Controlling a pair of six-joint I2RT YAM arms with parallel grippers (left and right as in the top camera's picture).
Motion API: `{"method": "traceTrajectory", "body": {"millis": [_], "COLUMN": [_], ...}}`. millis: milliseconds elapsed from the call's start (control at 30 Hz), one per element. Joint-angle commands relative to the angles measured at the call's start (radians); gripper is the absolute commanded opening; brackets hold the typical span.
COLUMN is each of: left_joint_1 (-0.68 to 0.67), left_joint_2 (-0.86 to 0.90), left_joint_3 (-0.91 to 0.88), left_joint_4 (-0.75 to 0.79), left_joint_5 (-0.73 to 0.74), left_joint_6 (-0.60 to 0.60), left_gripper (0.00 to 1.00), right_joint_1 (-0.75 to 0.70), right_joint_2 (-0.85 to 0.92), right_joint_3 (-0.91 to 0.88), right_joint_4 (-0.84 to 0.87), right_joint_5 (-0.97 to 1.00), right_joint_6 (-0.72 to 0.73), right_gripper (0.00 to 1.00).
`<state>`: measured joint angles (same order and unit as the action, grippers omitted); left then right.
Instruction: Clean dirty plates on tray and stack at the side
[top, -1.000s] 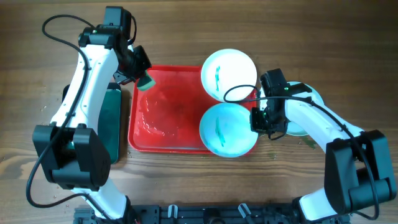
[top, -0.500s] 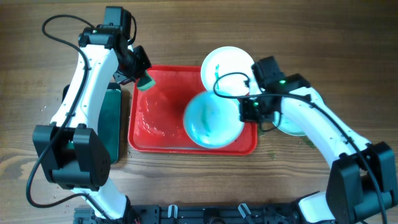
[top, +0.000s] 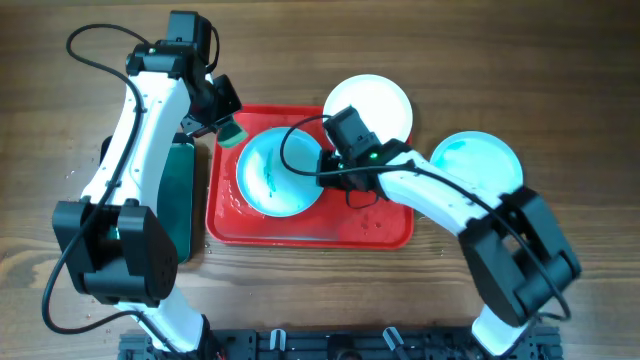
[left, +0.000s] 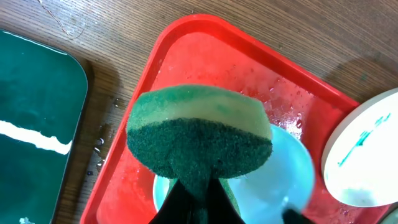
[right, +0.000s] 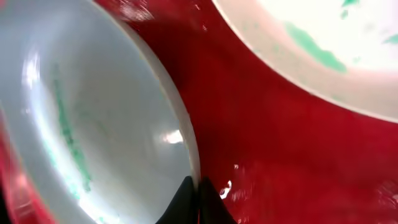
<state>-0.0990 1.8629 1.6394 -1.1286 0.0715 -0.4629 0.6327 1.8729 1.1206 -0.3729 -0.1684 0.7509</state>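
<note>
A pale mint-blue plate (top: 277, 171) with a green smear lies in the left half of the red tray (top: 380, 227). My right gripper (top: 327, 170) is shut on its right rim; the rim (right: 180, 134) sits between the fingers in the right wrist view. A white plate (top: 375, 103) with a teal smear rests on the tray's back right corner and also shows in the right wrist view (right: 323, 37). A second mint-blue plate (top: 478, 166) lies on the table to the right. My left gripper (top: 228, 126) is shut on a green sponge (left: 199, 134) above the tray's back left corner.
A black tray with a green inside (top: 180, 195) lies left of the red tray, under the left arm. The red tray's floor is wet (left: 205, 68). Wooden table surrounds everything.
My right gripper has dragged the smeared mint-blue plate from the tray's front right to its left half. This uncovered the second mint-blue plate on the table. The left arm has not moved.
</note>
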Motion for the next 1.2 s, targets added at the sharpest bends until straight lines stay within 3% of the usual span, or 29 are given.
{"method": "traceTrajectory", "body": {"millis": [0, 67, 133, 300, 433, 533, 733, 967, 1100, 1167], "left_joint_1": [-0.004, -0.004, -0.004, -0.004, -0.008, -0.02, -0.123, -0.164, -0.17, -0.171], "left_joint_2": [-0.017, -0.017, -0.017, -0.017, -0.017, -0.017, -0.017, -0.017, -0.017, -0.017], "left_joint_3": [0.002, -0.011, -0.029, -0.097, -0.196, -0.246, -0.435, -0.595, -0.605, -0.605], "left_joint_4": [-0.001, -0.001, 0.0, 0.029, 0.127, 0.167, 0.356, 0.472, 0.44, 0.437], "left_joint_5": [-0.018, -0.017, -0.017, -0.017, -0.016, -0.016, -0.017, -0.008, 0.248, 0.322], "left_joint_6": [-0.016, -0.017, -0.017, -0.017, -0.016, -0.015, 0.089, 0.189, 0.432, 0.463], "left_gripper": [0.04, 0.04, 0.04, 0.04, 0.04, 0.04, 0.04, 0.04, 0.04, 0.04], "right_joint_1": [0.005, 0.005, 0.0, -0.029, -0.03, -0.03, -0.03, -0.03, -0.03, -0.03], "right_joint_2": [0.079, 0.098, 0.1, 0.1, 0.13, 0.148, 0.151, 0.151, 0.151, 0.151], "right_joint_3": [0.036, 0.053, 0.059, 0.06, 0.06, 0.06, 0.06, 0.06, 0.06, 0.06], "right_joint_4": [0.017, 0.016, 0.017, 0.042, 0.087, 0.097, 0.092, 0.085, 0.083, 0.083], "right_joint_5": [-0.068, -0.079, -0.075, -0.04, -0.027, -0.051, -0.056, -0.06, -0.068, -0.068], "right_joint_6": [-0.006, -0.044, -0.068, -0.149, -0.179, -0.201, -0.202, -0.201, -0.202, -0.202], "right_gripper": [0.14, 0.31, 0.35, 0.28, 0.1, 0.04, 0.04, 0.04, 0.04, 0.04]}}
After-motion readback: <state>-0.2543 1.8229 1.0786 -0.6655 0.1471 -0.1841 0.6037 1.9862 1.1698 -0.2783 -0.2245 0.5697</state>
